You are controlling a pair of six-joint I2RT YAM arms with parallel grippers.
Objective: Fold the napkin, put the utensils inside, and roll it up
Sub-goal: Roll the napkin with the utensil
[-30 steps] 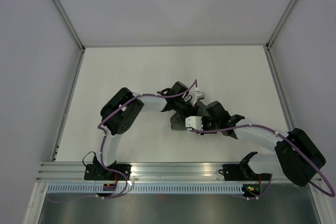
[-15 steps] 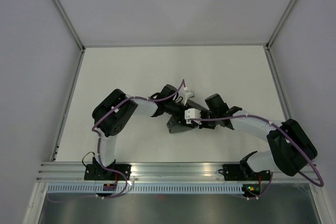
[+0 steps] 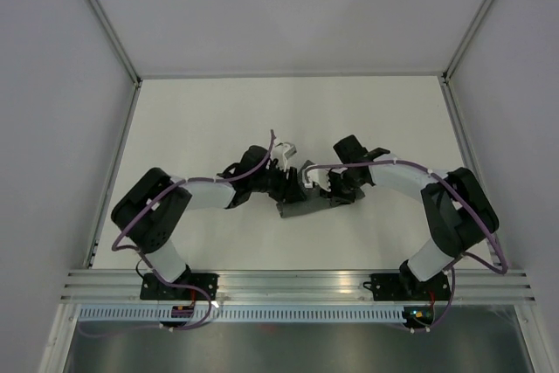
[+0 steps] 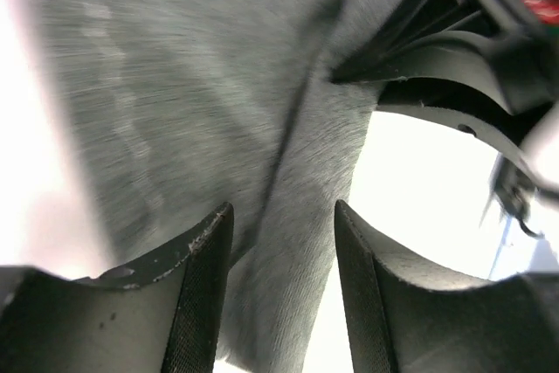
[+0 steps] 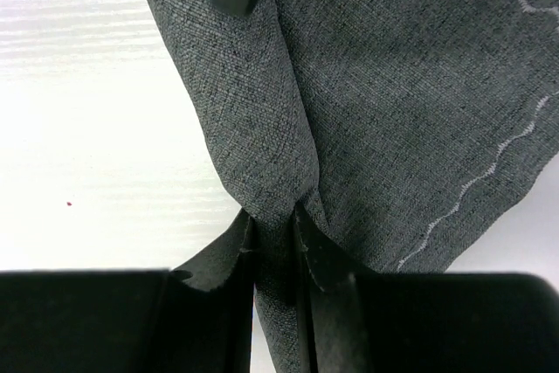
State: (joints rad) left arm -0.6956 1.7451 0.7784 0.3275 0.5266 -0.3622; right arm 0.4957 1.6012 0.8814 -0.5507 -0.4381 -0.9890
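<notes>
The napkin (image 3: 298, 209) is a bunched dark grey cloth at the middle of the table, mostly covered by both grippers in the top view. My right gripper (image 5: 273, 216) is shut on a raised fold of the napkin (image 5: 384, 85), whose pale stitched hem runs along the right. It reaches the cloth from the right (image 3: 318, 192). My left gripper (image 4: 284, 216) stands open, with the napkin (image 4: 192, 85) hanging loose between its fingers and touching neither pad. It comes in from the left (image 3: 288, 184). The utensils are out of view.
The white tabletop (image 3: 218, 120) is bounded by grey walls on three sides. An aluminium rail (image 3: 288, 281) carries both arm bases along the near edge. The right gripper's black fingers (image 4: 454, 58) show in the left wrist view, close beyond the cloth.
The left gripper has opened and let go of the napkin while its arm stretched out low to the left. The right gripper has closed on a fold and stayed in about the same place.
</notes>
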